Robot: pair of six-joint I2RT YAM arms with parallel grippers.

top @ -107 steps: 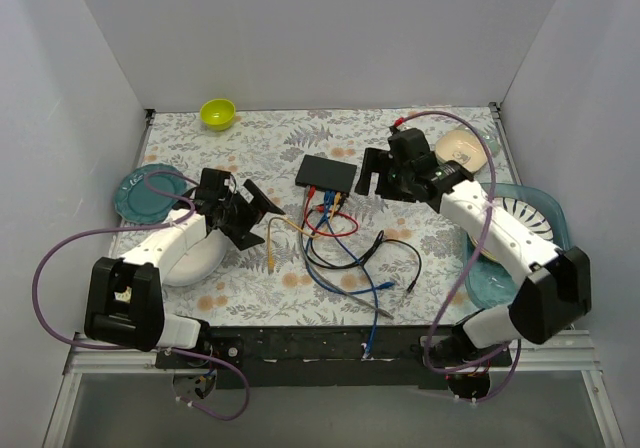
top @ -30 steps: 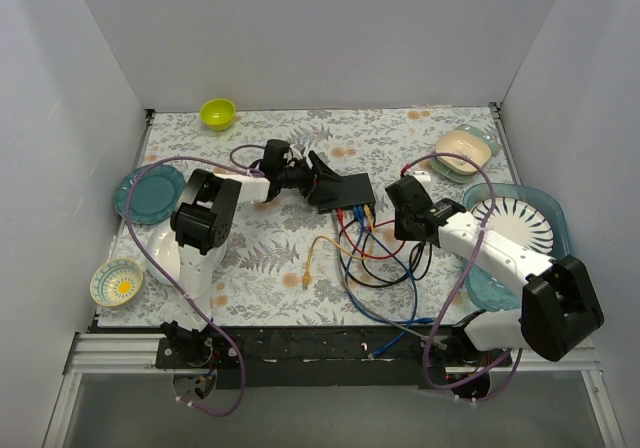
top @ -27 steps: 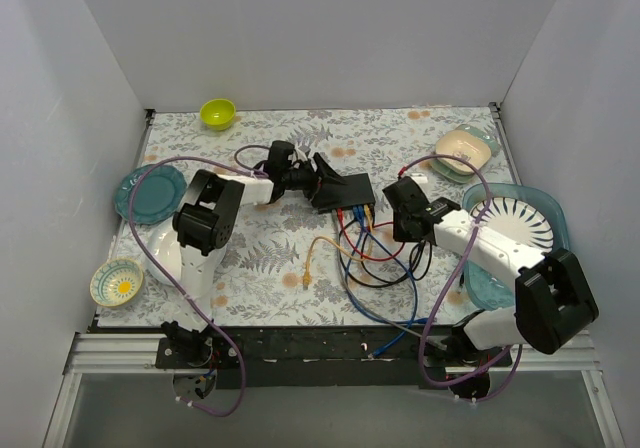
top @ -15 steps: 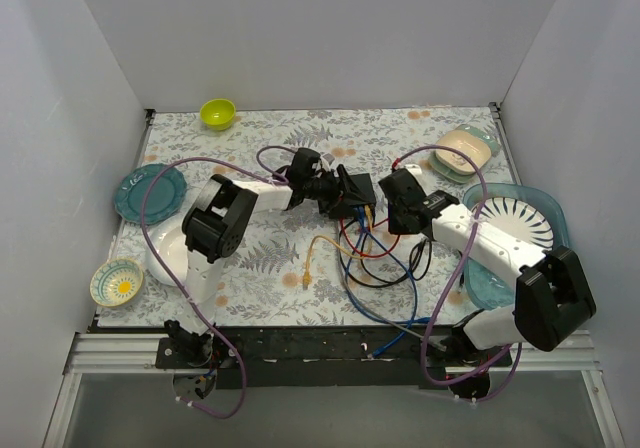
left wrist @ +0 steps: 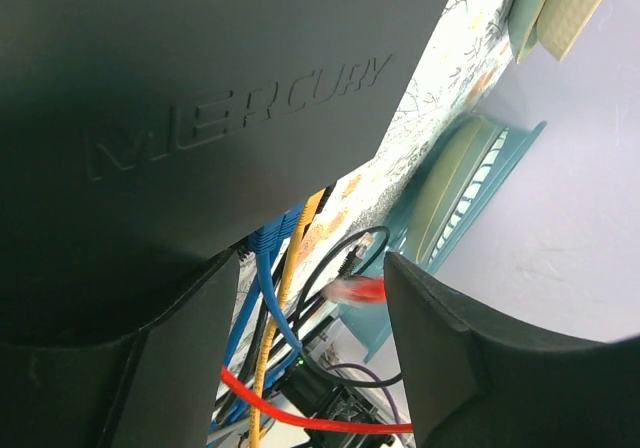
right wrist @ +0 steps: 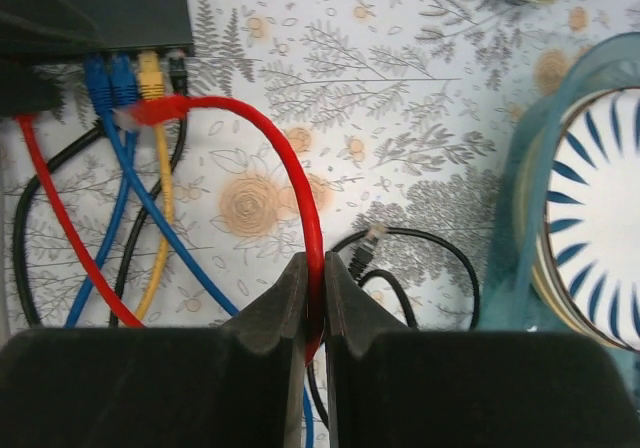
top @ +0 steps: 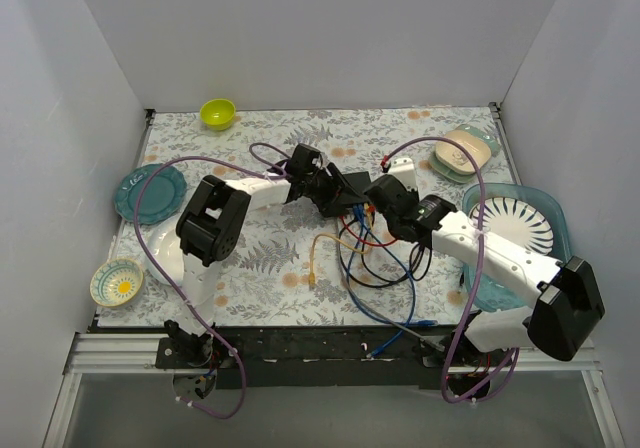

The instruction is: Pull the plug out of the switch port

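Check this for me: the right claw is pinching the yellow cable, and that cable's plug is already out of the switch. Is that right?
Not quite. The cable in the right claw is red, not yellow. The right wrist view shows the red cable pinched between the closed fingers, and its plug is indeed already out of the switch.

Red plug [right wrist: 150, 111] seemingly free beside dark switch [right wrist: 95, 8].

switch [left wrist: 200, 88]: matt dark plastic | red cable [right wrist: 311, 230]: glossy sheath | tablecloth [right wrist: 420, 98]: matt printed
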